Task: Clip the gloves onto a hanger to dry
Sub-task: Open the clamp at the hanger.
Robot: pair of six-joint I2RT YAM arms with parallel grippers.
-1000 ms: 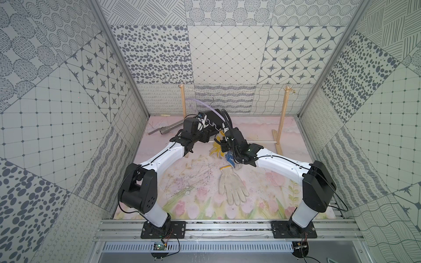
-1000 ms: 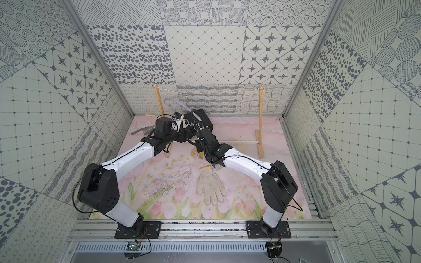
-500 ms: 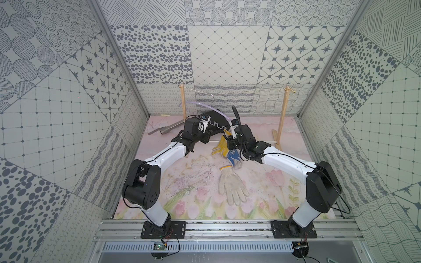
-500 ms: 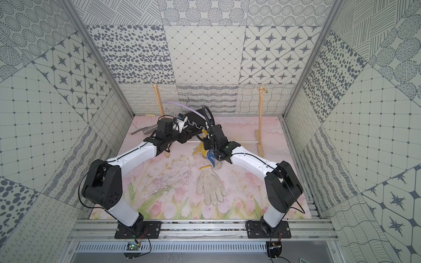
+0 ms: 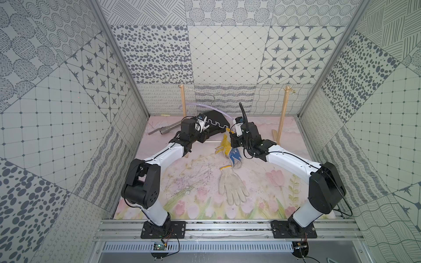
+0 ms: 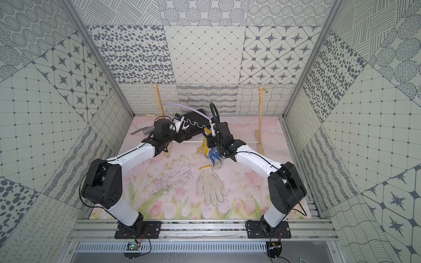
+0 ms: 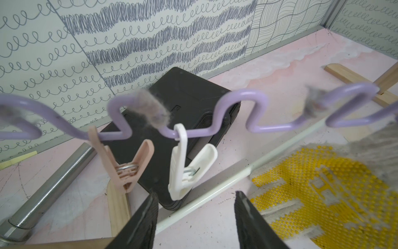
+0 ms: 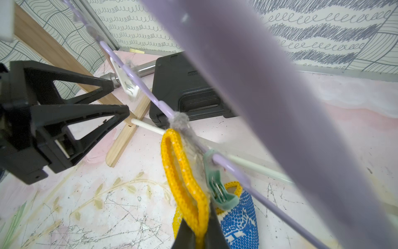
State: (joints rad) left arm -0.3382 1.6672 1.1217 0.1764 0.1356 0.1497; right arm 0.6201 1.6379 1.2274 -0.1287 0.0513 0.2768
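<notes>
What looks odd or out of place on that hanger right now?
Grey lint clumps cling to the lilac hanger's wavy bar, one beside the white clip, another further along. It looks unclean for drying.

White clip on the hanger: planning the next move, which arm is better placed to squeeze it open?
Left, likely. The left gripper is open with the white clip just ahead of its fingers; the right gripper is shut on a glove's yellow cuff beside the hanger bar.

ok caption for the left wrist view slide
Open jaws facing the white clip on the lilac hanger, yellow-dotted glove close by
</notes>
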